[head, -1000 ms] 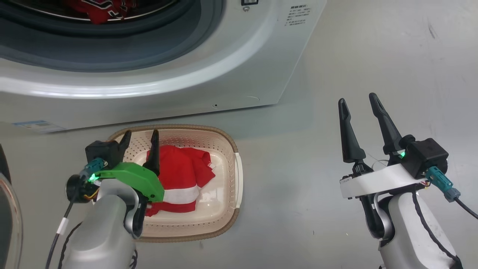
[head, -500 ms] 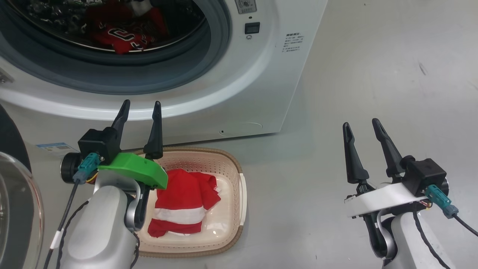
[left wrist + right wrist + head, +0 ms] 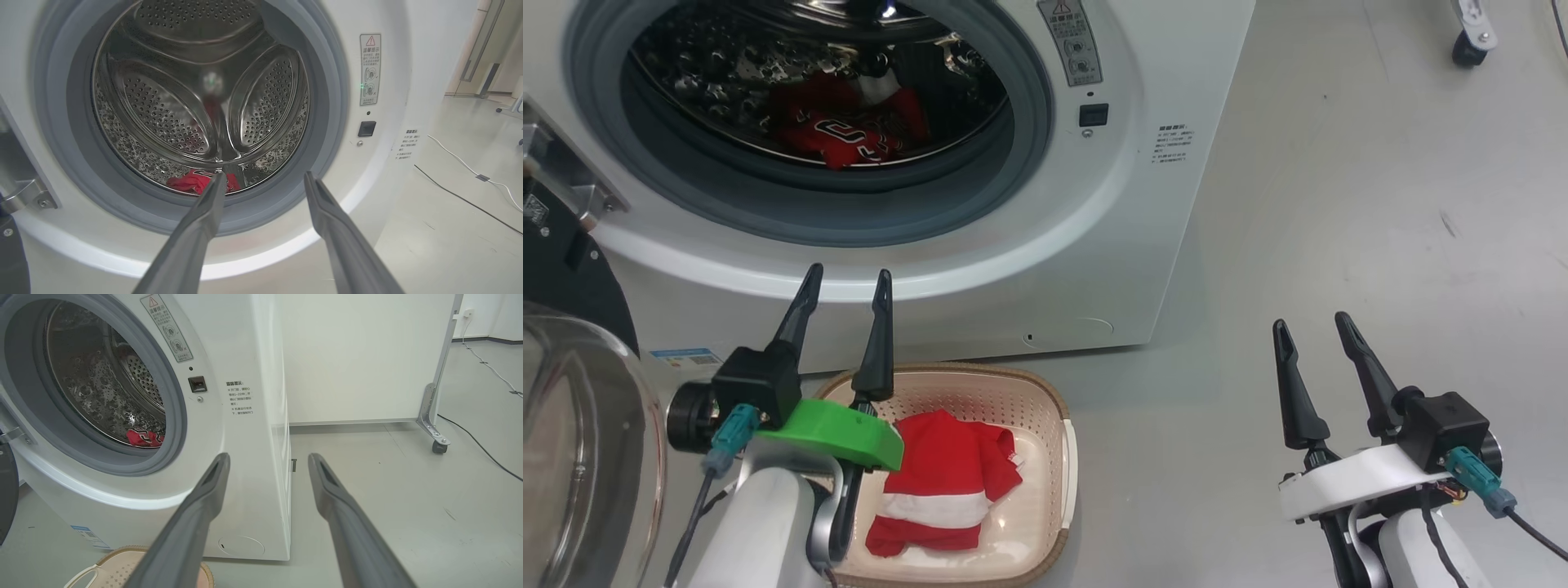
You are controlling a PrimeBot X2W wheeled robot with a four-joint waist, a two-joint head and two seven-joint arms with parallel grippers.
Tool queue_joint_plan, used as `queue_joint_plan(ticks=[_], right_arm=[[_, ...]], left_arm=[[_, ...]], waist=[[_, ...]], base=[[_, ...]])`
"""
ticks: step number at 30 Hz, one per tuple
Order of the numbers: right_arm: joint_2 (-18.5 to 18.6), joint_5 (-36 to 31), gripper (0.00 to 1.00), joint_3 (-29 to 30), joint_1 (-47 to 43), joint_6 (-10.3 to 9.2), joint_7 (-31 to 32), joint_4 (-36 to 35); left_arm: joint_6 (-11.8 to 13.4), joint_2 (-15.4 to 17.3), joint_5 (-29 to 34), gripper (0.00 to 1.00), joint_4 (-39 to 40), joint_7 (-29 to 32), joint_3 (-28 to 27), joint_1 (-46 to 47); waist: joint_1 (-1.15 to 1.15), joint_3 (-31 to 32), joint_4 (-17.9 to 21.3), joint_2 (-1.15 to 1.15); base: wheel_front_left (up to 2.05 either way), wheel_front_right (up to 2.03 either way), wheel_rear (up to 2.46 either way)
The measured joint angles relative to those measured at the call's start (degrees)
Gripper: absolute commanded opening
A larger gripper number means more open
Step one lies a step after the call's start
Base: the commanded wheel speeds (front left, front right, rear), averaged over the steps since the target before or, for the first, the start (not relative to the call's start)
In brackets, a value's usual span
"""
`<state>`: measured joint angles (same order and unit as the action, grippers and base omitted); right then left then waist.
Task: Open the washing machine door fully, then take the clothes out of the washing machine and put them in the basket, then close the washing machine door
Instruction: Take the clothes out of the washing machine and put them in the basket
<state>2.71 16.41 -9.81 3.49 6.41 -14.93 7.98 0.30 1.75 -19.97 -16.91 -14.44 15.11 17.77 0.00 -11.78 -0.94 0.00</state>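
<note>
The washing machine (image 3: 1143, 245) stands with its door (image 3: 564, 278) swung wide to the left. One of the clothes, a red lettered jersey (image 3: 837, 143), lies low in the steel drum (image 3: 192, 182) (image 3: 143, 437). Another red garment with a white band (image 3: 947, 482) lies in the basket (image 3: 980, 392) on the floor before the machine. My left gripper (image 3: 847, 278) (image 3: 263, 175) is open and empty, above the basket's far rim, fingers aimed at the lower gasket. Off to the right, my right gripper (image 3: 1312, 324) (image 3: 269, 457) is open and empty, level with the machine's corner.
Bare grey floor (image 3: 1380, 204) spreads right of the machine. A white partition on casters (image 3: 433, 433) stands behind it, and cables (image 3: 482, 449) trail across the floor there. The door's glass bowl (image 3: 596, 457) bulges out beside my left arm.
The head camera has tilted up, bringing the drum into view. My left gripper has risen from beside the red garment in the basket toward the machine's opening. Both grippers stay open.
</note>
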Motion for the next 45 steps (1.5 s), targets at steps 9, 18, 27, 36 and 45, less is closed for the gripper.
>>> queue_joint_plan(ticks=[9, 18, 27, 36, 45], right_arm=[[-0.1, 0.0, 1.00, 0.0, -2.7, -0.11, 0.0, -0.2], [-0.2, 0.0, 1.00, -0.4, -5.6, -1.45, 0.0, -0.7], [-0.2, 0.2, 1.00, -1.4, -7.5, -2.01, 0.0, -1.0], [-0.2, 0.4, 1.00, -1.8, -7.7, -2.24, 0.0, -1.1], [-0.2, 0.7, 1.00, -2.1, -8.5, -2.54, 0.0, -1.7]], left_arm=[[1.2, 0.2, 0.4, 1.00, 3.6, 0.0, 0.8, -8.4], [1.9, 0.4, 0.4, 1.00, 5.1, 0.0, 1.9, -15.4], [2.5, 0.6, 0.4, 1.00, 7.6, 0.0, 2.3, -18.1], [3.0, 1.1, 1.0, 1.00, 9.2, 0.0, 2.3, -19.8], [3.4, 1.2, 1.4, 1.00, 10.5, 0.3, 2.6, -20.9]], waist=[[0.00, 3.9, -1.5, 0.00], [0.00, 6.8, -2.0, 0.00], [0.00, 7.8, -2.3, 0.00], [0.00, 8.3, -2.3, 0.00], [0.00, 8.6, -2.2, 0.00]], base=[[0.00, 0.00, 0.00], [0.00, 0.00, 0.00], [0.00, 0.00, 0.00], [0.00, 0.00, 0.00], [0.00, 0.00, 0.00]])
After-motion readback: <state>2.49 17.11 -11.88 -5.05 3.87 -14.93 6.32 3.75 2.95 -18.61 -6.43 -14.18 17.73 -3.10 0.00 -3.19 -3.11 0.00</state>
